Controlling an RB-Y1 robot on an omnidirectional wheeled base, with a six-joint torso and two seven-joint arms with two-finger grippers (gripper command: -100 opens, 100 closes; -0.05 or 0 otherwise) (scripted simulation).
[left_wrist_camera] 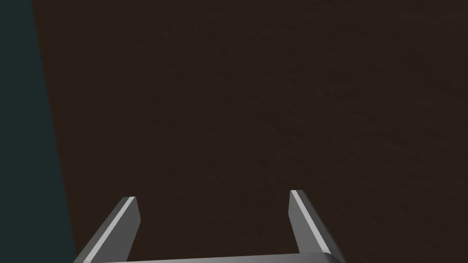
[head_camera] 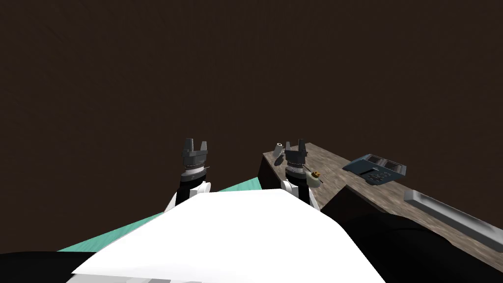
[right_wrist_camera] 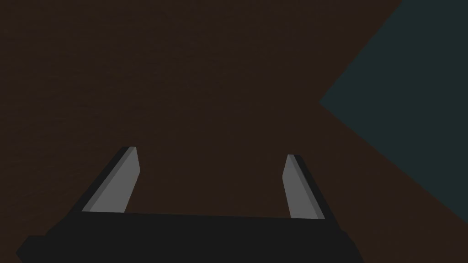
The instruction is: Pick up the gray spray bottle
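A small grey bottle (head_camera: 279,151) stands tilted near the left end of a mottled brown countertop (head_camera: 344,179) in the head view; it looks like the spray bottle. My right gripper (head_camera: 295,146) is raised just to its right, apart from it, fingers open with nothing between them. The right wrist view shows those fingers (right_wrist_camera: 114,182) spread against a dark brown wall. My left gripper (head_camera: 195,145) is raised further left, off the counter, also open and empty. Its fingers (left_wrist_camera: 121,223) face the same dark wall.
A small pale jar with an orange-brown top (head_camera: 314,178) sits on the counter beside my right forearm. Further right lie a dark blue-grey boxy appliance (head_camera: 375,169) and a long grey bar (head_camera: 454,216). Teal floor (head_camera: 236,186) shows left of the counter.
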